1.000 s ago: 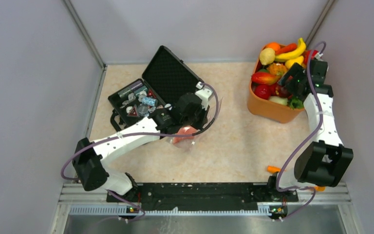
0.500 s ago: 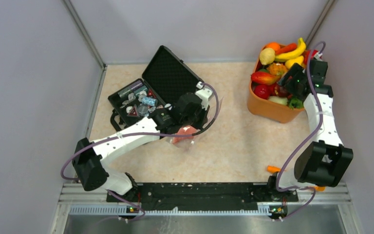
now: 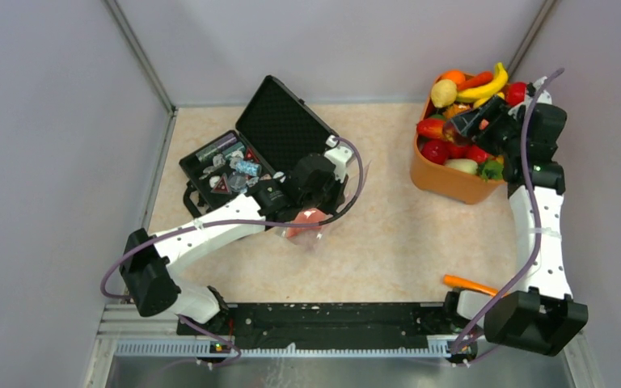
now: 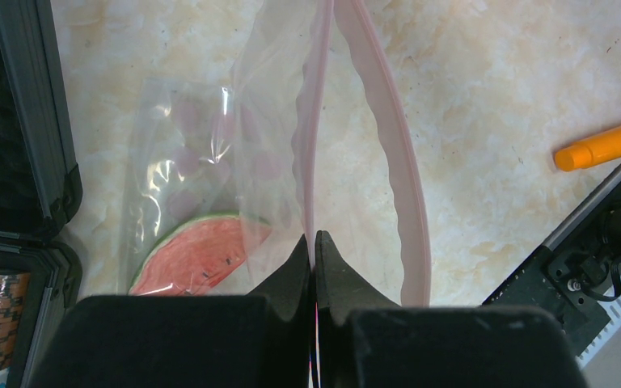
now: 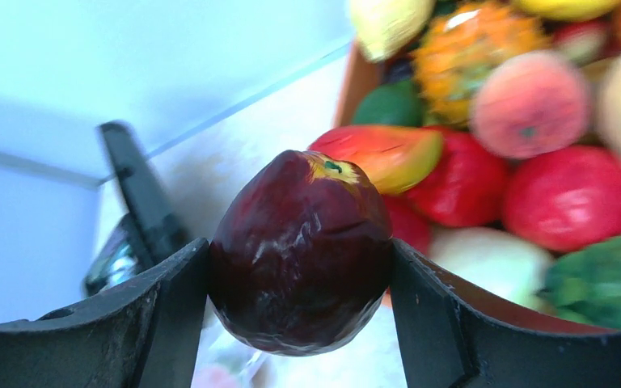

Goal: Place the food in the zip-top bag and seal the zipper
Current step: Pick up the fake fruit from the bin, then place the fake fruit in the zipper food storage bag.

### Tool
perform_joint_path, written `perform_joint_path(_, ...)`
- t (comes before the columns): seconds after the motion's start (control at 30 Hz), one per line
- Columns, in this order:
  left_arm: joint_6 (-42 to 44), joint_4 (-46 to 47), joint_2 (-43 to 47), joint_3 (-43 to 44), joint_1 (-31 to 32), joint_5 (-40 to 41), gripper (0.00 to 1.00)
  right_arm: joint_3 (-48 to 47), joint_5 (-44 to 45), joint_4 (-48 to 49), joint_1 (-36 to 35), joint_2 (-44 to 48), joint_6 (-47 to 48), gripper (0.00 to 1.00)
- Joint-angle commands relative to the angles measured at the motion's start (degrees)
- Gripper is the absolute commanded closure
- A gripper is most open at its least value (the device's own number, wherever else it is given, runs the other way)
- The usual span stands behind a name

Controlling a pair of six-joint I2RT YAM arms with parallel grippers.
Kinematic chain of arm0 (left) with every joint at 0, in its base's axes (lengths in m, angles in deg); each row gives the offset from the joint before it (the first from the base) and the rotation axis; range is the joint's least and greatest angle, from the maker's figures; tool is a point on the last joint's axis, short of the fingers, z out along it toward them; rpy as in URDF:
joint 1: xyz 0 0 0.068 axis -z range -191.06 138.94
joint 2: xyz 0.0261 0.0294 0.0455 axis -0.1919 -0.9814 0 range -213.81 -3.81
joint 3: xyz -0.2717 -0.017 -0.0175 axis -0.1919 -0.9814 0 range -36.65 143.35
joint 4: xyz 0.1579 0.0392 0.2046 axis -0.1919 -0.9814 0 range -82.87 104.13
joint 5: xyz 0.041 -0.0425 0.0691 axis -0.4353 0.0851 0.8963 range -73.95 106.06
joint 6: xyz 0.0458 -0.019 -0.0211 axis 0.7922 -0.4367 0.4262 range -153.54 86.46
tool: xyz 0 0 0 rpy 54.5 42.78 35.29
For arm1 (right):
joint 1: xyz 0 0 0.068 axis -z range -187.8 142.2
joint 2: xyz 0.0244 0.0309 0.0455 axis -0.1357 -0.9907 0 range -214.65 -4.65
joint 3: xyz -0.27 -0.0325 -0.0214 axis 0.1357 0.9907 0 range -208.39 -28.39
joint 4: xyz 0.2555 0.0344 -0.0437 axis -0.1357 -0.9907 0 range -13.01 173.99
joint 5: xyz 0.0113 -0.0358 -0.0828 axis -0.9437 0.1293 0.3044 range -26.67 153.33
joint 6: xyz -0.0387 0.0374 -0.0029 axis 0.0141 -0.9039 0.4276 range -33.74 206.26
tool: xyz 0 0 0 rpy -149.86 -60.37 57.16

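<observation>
Zip-top bag [image 4: 210, 162]: hangs from my left gripper over the counter [image 3: 388, 234], a little left of its middle, just beside the open black case [image 3: 279, 125].
Zipper [image 4: 388, 137]: unsealed. Its two pink lips stand apart, one bowing away from the other, so the mouth gapes.
In the bag: one watermelon slice [image 4: 202, 255], red with a green rind, down toward the closed end.
My left end effector [image 4: 314, 250]: fingers pressed together, clamped on one lip of the zipper at the mouth.
Dark purple piece [image 5: 295, 234]: glossy, with a yellowish patch at its stem end, held off the pile above the orange bowl [image 3: 445, 179].
My right end effector [image 5: 301, 275]: fingers [image 5: 170, 307] on either side of the dark purple piece and touching it, gripping it over the far right corner of the counter.
Rest of the food [image 3: 461, 97]: heaped in the orange bowl at the far right corner: banana, oranges, red apples, a peach and green pieces.
Black case: toward the far left of the counter, lid up, small wrapped items in its tray.
Orange stick [image 3: 469, 284]: lies alone by the near edge, on the right, well apart from the bag.
</observation>
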Motion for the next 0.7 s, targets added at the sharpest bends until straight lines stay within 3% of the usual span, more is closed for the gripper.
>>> perform_joint_path(0.0,-0.12,2.63,0.57,1.06,0.14,-0.69,1.0,7.23,-17.85,9.71,-2.57,4.67,-8.51,0.74)
perform_joint_path(0.17,-0.51,2.7,0.34,1.44,0.14,-0.54,1.0,15.46,-14.78,15.8,-15.15,11.18,-12.26,0.75)
perform_joint_path(0.3,-1.1,2.68,0.34,1.4,0.14,-0.73,1.0,21.35,-16.89,22.9,-18.88,13.91,-18.23,0.75)
perform_joint_path(0.67,-2.57,3.11,-0.8,1.95,0.23,-0.39,1.0,25.01,-14.43,28.11,-30.47,12.24,-22.84,0.76)
